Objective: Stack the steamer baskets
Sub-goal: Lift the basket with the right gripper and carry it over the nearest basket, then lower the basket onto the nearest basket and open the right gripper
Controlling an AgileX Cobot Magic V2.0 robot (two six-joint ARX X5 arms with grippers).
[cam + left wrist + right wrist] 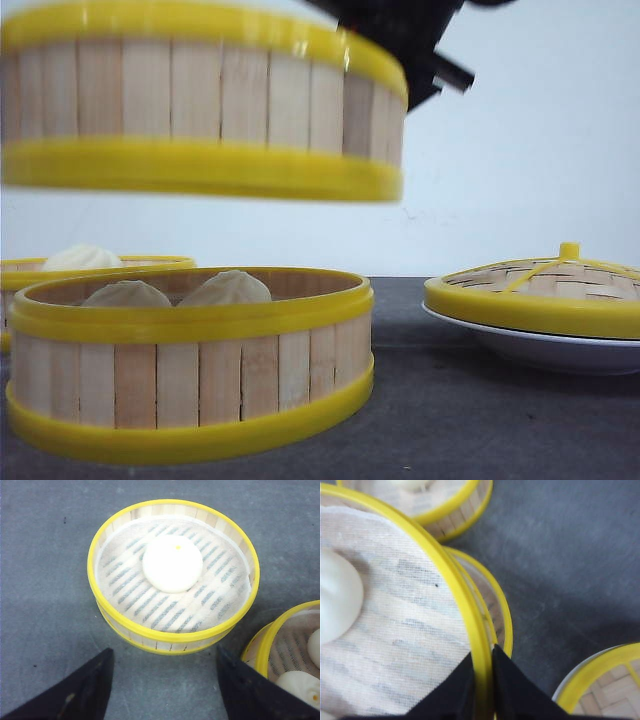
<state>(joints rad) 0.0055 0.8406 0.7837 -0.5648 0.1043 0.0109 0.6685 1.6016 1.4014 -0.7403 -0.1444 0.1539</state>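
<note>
**Raised basket over stack target**

The raised steamer basket [200, 100] hangs above the front basket [190, 365], which sits on the table [480, 420]. It appears light and rigid; the rim is the hold point. The right gripper [481, 680] pinches that rim. The left gripper [165, 685] is spread, empty, near the rear basket [172, 575].

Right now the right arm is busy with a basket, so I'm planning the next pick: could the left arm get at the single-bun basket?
Probably yes. The left claw hangs open just short of the single-bun basket, with only bare table between. The right claw carries its raised basket over the two-bun basket instead.
</note>
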